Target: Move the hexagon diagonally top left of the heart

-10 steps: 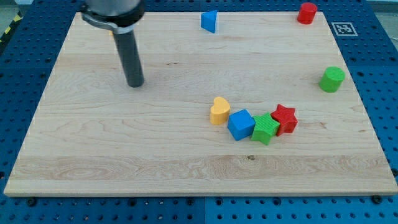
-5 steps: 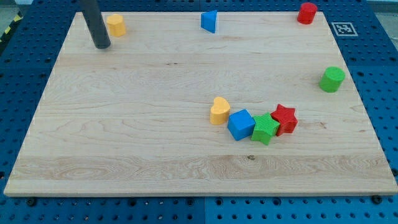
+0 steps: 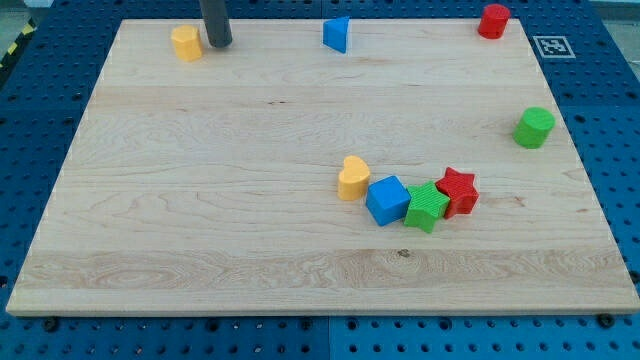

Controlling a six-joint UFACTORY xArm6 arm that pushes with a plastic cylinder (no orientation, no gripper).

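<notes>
A yellow hexagon block sits near the board's top left. My tip stands just to the hexagon's right, a small gap apart, near the board's top edge. A yellow heart block lies right of the board's middle, far below and to the right of the hexagon.
A blue cube, a green block and a red star form a row touching the heart's right side. A blue triangular block is at top centre, a red cylinder at top right, a green cylinder at right.
My tip moved from the upper left of the board up past the hexagon's left side, then across to its right side. The blocks have not moved.
</notes>
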